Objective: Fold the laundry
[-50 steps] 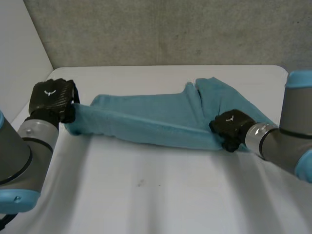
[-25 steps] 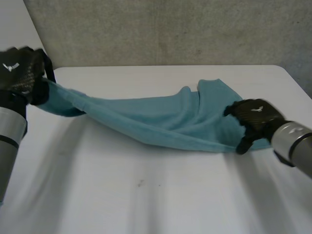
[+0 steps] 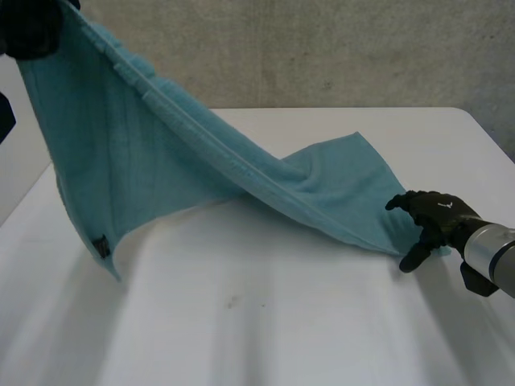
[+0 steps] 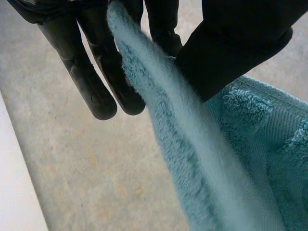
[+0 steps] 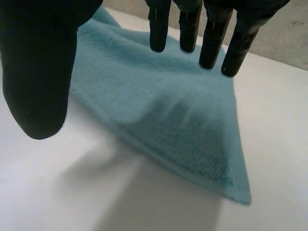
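Fingers of the left hand [image 3: 28,28], high at the far left of the head view, are closed on one end of the teal towel [image 3: 161,161]. From there the towel hangs as a broad sheet and slants down across the white worktop [image 3: 257,322] to the right hand [image 3: 434,219]. That hand sits at the towel's near right corner, fingers stretched out and thumb pointing down at the worktop. A small dark label [image 3: 100,245] sits near the towel's hanging lower corner; any writing on it is too small to read. The back of the right hand bears a small white mark [image 3: 445,207], not legible as words. A grey wall [image 3: 322,48] stands behind the worktop.

Left wrist view: the left hand [image 4: 231,43] pinches the thick edge of the towel [image 4: 202,159] between its thumb and fingers [image 4: 96,82], and the cloth falls away below the grasp.

Right wrist view: the right hand [image 5: 38,72] is spread wide and holds nothing, its straight fingers [image 5: 211,38] above the towel [image 5: 159,110] and its thumb apart beside the towel's edge. The towel's corner lies flat on the worktop [image 5: 269,120]; whether the fingertips touch the cloth cannot be told.
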`<state>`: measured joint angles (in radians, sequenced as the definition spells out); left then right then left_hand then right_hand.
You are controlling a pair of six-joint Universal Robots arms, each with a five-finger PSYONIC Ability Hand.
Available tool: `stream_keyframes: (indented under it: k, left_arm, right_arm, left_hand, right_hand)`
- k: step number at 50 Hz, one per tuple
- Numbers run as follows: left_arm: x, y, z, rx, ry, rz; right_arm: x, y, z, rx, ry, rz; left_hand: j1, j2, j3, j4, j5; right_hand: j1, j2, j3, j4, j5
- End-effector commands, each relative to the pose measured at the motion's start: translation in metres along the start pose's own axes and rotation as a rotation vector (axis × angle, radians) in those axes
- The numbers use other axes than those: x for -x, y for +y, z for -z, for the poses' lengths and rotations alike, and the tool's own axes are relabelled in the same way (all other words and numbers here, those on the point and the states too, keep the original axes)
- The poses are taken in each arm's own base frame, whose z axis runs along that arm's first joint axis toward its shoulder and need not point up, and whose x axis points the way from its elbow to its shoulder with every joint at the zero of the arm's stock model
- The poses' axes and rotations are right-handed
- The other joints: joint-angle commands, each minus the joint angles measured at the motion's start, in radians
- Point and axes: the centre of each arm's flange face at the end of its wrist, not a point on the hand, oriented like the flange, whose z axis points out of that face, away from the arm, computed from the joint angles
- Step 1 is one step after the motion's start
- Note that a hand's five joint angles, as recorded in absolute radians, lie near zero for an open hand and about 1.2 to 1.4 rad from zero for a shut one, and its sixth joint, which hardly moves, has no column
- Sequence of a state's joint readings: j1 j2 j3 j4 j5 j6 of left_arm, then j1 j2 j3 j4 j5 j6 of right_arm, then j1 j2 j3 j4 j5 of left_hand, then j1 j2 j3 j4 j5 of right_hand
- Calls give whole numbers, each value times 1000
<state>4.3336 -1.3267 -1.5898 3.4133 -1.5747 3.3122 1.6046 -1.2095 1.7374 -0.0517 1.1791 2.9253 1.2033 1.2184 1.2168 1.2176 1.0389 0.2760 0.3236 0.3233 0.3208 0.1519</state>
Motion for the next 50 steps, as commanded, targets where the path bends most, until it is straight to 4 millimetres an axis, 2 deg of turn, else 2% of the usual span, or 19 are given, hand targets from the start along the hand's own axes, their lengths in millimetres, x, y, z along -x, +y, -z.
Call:
stream_keyframes:
  k: [1, 10, 17, 22, 24, 28, 30, 32, 33, 35, 36, 37, 38, 40, 44, 46, 47, 49, 50]
  left_arm:
    - [-3, -14, -1, -30, 10, 14]
    - [0, -26, -7, -62, 0, 17]
    - [4, -30, -12, -76, -27, 16]
    - [5, -29, -13, -74, -32, 13]
    - [5, -29, -13, -74, -33, 13]
    - [6, -29, -13, -73, -39, 12]
    - [6, -29, -13, -72, -42, 11]
    - [9, -26, -14, -65, -51, 5]
    - [9, -26, -14, -65, -51, 5]
    - [16, -19, -16, -49, -72, -8]
    - [16, -19, -16, -49, -72, -8]
    - [21, -16, -17, -42, -87, -18]
    - [21, -16, -17, -42, -87, -18]
    - [29, -7, -19, -21, -112, -34]
    - [33, 3, -18, 7, -123, -35]
    - [33, 18, -14, 54, -124, -35]
    - [33, 18, -14, 55, -124, -35]
    - [33, 27, -11, 81, -122, -36]
    - [33, 35, -8, 106, -118, -39]
  right_arm:
    - [-4, 7, -23, -26, -3, -65]
    - [19, 27, -47, 32, -72, -61]
    - [35, 34, -47, 58, -112, -51]
    - [39, 33, -48, 51, -123, -76]
    - [39, 30, -50, 34, -121, -102]
    - [33, 22, -53, -13, -93, -128]
    - [28, 15, -53, -44, -66, -133]
    - [20, -15, -39, -131, -1, -124]
    - [20, -16, -39, -132, 0, -124]
    - [12, -47, -23, -223, 47, -105]
    - [12, -47, -23, -224, 47, -105]
    - [1, -59, -14, -260, 77, -94]
    - [1, -60, -14, -261, 77, -93]
    - [-20, -80, 2, -316, 134, -88]
    - [-29, -95, 21, -327, 150, -68]
    - [-31, -104, 37, -309, 148, -6]
    - [-31, -105, 37, -309, 148, -6]
    - [-34, -113, 55, -286, 170, 86]
    - [-34, -113, 56, -286, 171, 86]
  left_hand:
    - [193, 178, 179, 179, 183]
    - [193, 178, 179, 179, 183]
    - [193, 178, 179, 179, 183]
    - [193, 178, 179, 179, 183]
    - [193, 178, 179, 179, 183]
    - [193, 178, 179, 179, 183]
    - [193, 178, 179, 179, 183]
    - [193, 178, 179, 179, 183]
    - [193, 178, 179, 179, 183]
    - [193, 178, 179, 179, 183]
    - [193, 178, 179, 179, 183]
    - [193, 178, 179, 179, 183]
    - [193, 178, 179, 179, 183]
    - [193, 178, 179, 179, 183]
    - [193, 178, 179, 179, 183]
    - [193, 178, 179, 179, 183]
    - [193, 178, 179, 179, 183]
    - [193, 178, 179, 179, 183]
    - [193, 178, 179, 179, 183]
  right_hand:
    - [185, 137, 138, 140, 134]
    - [279, 231, 231, 234, 228]
    - [317, 269, 270, 272, 266]
    - [578, 531, 531, 533, 528]
    - [1117, 1069, 1070, 1072, 1067]
    - [1120, 1073, 1073, 1075, 1070]
    - [1120, 1073, 1073, 1075, 1070]
    - [1120, 1073, 1073, 1075, 1070]
    - [1120, 1073, 1073, 1075, 1070]
    - [1120, 1073, 1073, 1075, 1070]
    - [1120, 1073, 1073, 1075, 1070]
    - [1120, 1073, 1073, 1075, 1070]
    - [1120, 1073, 1073, 1075, 1070]
    - [1120, 1073, 1073, 1075, 1070]
    - [1120, 1073, 1073, 1075, 1070]
    - [1120, 1073, 1073, 1075, 1070]
    - [1120, 1073, 1073, 1075, 1070]
    - [1120, 1073, 1073, 1075, 1070]
    - [1120, 1073, 1073, 1075, 1070]
